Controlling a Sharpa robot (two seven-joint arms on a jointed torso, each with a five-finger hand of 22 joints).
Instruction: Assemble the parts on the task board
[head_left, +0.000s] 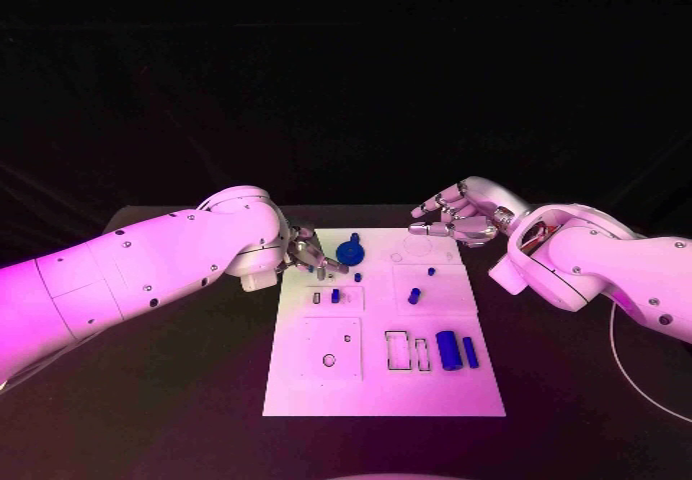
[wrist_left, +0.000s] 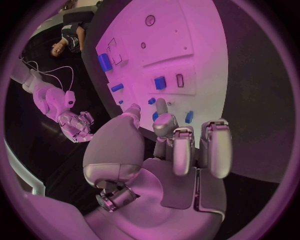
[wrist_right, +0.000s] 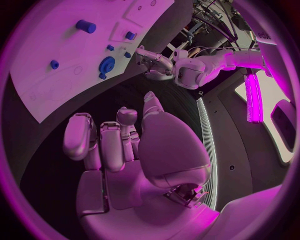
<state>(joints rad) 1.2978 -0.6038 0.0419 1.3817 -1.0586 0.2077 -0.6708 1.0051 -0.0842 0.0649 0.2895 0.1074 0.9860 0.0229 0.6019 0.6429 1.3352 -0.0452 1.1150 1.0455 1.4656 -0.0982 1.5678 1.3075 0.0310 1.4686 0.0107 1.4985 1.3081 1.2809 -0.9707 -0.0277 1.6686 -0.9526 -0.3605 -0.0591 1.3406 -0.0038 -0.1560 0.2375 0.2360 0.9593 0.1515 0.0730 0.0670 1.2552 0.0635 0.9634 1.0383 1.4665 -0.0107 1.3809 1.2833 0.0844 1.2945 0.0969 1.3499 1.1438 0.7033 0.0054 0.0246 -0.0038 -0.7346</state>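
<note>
The white task board (head_left: 433, 395) lies in the middle of the table. A round blue part with a knob (head_left: 349, 250) stands near the board's far left corner, also seen in the right wrist view (wrist_right: 107, 65). My left hand (head_left: 306, 252) hovers right beside it, fingers loosely bent and holding nothing (wrist_left: 164, 131). The fingertips do not touch it. My right hand (head_left: 459, 215) hangs over the far right corner, fingers bent, empty (wrist_right: 119, 140). Small blue parts (head_left: 414, 295) stand mid-board. Two blue cylinders (head_left: 447, 350) lie near the right side.
Empty outlined slots (head_left: 398, 348) and a square panel with holes (head_left: 332, 347) mark the board's near half. Black table (head_left: 173, 390) surrounds the board on both sides. A white cable (head_left: 623, 360) curves along the table at the right.
</note>
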